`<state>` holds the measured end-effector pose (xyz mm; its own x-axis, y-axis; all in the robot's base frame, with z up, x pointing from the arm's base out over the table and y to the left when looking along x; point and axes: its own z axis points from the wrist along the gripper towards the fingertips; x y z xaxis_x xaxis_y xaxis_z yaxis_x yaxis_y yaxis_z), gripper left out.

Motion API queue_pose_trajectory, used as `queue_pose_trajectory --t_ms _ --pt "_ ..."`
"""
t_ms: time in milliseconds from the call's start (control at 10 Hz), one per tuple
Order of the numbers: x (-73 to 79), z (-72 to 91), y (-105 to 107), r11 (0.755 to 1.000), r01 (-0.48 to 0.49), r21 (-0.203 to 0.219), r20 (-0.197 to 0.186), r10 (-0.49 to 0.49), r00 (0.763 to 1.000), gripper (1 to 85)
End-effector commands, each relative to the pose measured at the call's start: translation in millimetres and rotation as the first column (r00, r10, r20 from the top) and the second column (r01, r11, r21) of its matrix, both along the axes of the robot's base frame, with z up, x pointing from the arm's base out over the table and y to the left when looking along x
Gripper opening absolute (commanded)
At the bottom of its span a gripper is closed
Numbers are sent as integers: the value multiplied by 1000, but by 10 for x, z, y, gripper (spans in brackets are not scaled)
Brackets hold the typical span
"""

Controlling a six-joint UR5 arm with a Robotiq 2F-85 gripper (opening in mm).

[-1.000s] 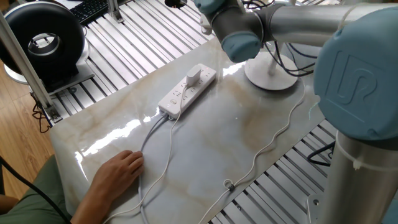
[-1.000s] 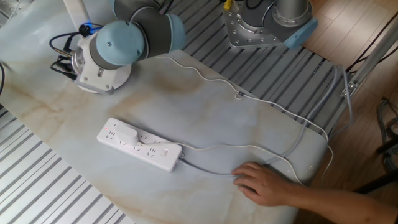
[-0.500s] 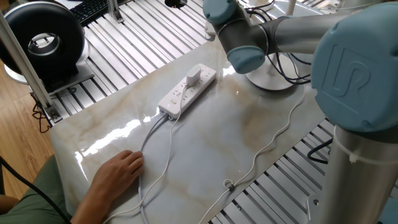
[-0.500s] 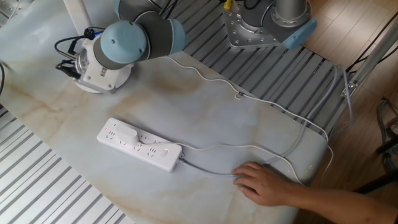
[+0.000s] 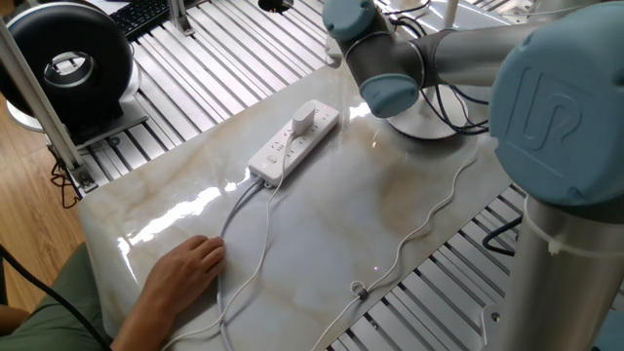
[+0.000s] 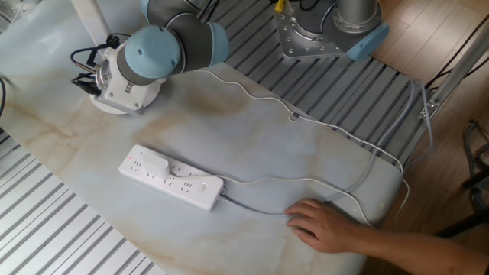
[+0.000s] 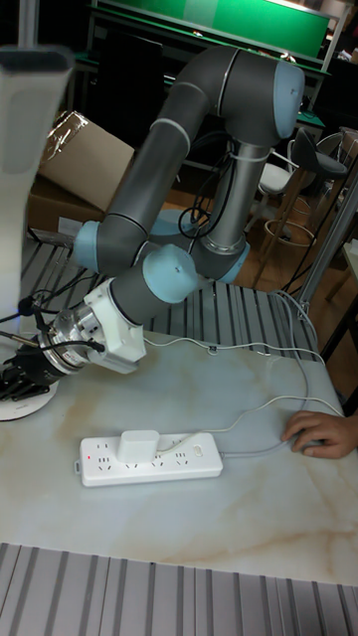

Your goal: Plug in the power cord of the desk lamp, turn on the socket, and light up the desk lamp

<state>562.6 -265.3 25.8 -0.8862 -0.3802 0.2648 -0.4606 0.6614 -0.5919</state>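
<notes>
The socket [image 6: 172,177] lies on the marble table, with the white plug block [image 6: 155,162] of the power cord [image 6: 306,122] seated in it. The cord runs along the table's edge towards the desk lamp. The lamp's round base [image 5: 426,123] is partly covered by my wrist, and its pole [image 6: 90,19] rises beside it. In the tall fixed view my gripper [image 7: 14,372] hangs just over the lamp base [image 7: 25,405], its black fingers pointing left and slightly down. How far apart the fingers stand is hidden.
A person's hand [image 6: 325,225] rests on the table near the socket's thick cable [image 6: 260,208]. A black round fan-like device [image 5: 68,58] stands off the table's corner. Slatted metal surfaces surround the marble top.
My wrist has shifted a little further over the lamp base. The socket, the plug and the person's hand have stayed put.
</notes>
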Motion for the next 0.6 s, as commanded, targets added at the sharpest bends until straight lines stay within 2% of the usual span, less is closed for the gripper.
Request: queue_pose_trajectory --t_ms 0,200,300,500 --pt "-48 28 49 999 27 22 -4 -27 1000 10" --pt "-31 25 -2 1000 20 8 4 -20 1000 10" --pt "-15 65 -48 1000 13 -13 6 -12 1000 10" --pt "-18 73 -57 1000 12 -18 4 -12 1000 10"
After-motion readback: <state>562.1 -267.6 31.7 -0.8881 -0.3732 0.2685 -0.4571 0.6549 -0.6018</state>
